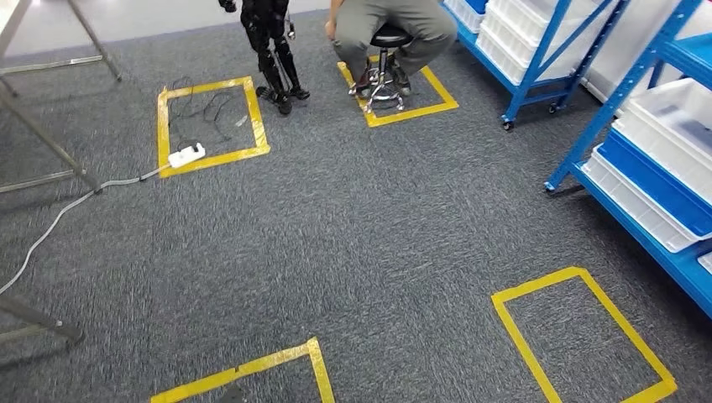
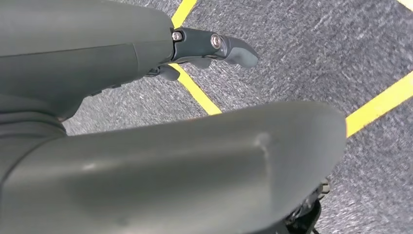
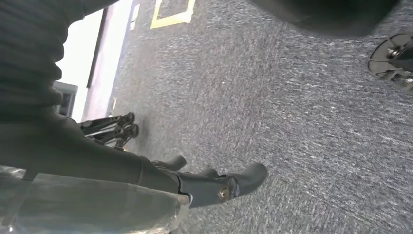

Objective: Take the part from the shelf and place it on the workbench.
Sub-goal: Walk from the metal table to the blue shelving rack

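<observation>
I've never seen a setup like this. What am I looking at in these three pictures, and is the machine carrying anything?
These come from cameras on a two-legged humanoid robot. The first looks forward and down from high on its body: grey carpet marked with yellow tape squares, a white power strip with its cable, a person seated on a stool, and blue shelves with white and blue bins on the right. The other two pictures sit at the wrists, so they are turned oddly and look past each hanging arm at the floor. The left robot hand shows a thick grey thumb and darker fingers with nothing in them. The right robot hand also seems to hold nothing. No part from the shelves has been picked up yet.
</observation>
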